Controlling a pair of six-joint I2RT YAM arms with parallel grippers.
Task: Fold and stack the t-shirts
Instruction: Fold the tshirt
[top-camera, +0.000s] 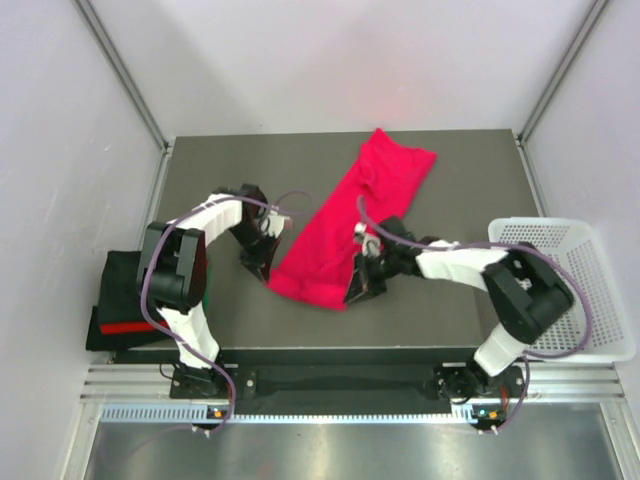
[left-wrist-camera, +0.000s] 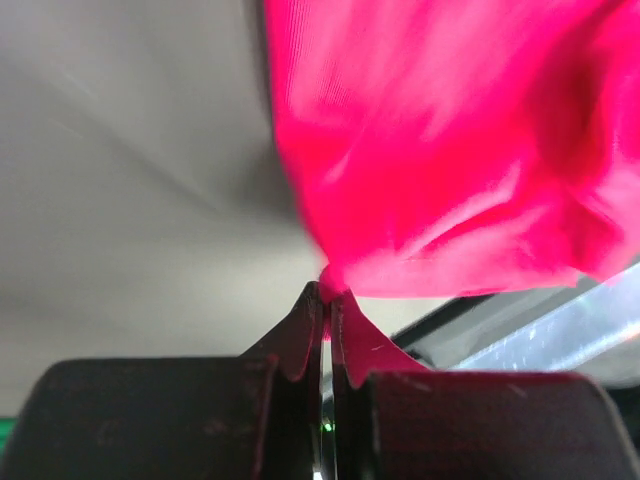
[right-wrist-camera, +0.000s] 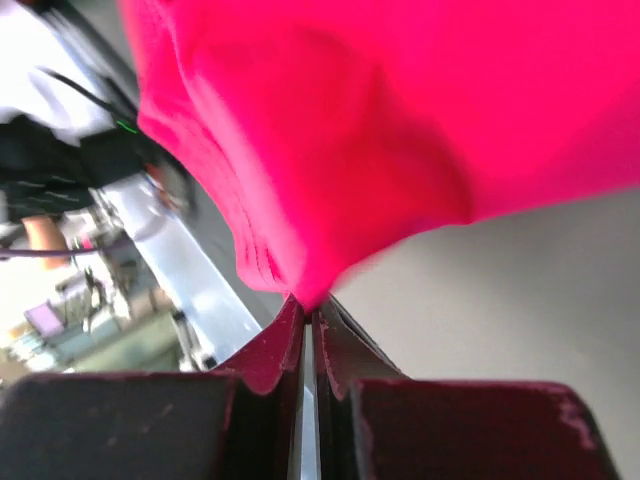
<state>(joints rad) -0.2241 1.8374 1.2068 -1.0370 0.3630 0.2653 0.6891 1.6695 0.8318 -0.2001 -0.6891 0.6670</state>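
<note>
I had the magenta t-shirt (top-camera: 330, 235) pinched twice
Left tool (left-wrist-camera: 326, 292) and right tool (right-wrist-camera: 308, 305) each clamped a near corner.

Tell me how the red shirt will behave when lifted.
Probably floppy: the shirt sags in folds between the left gripper and right gripper. Likely light, since thin pinches hold it. It may slip; little cloth is clamped.
</note>
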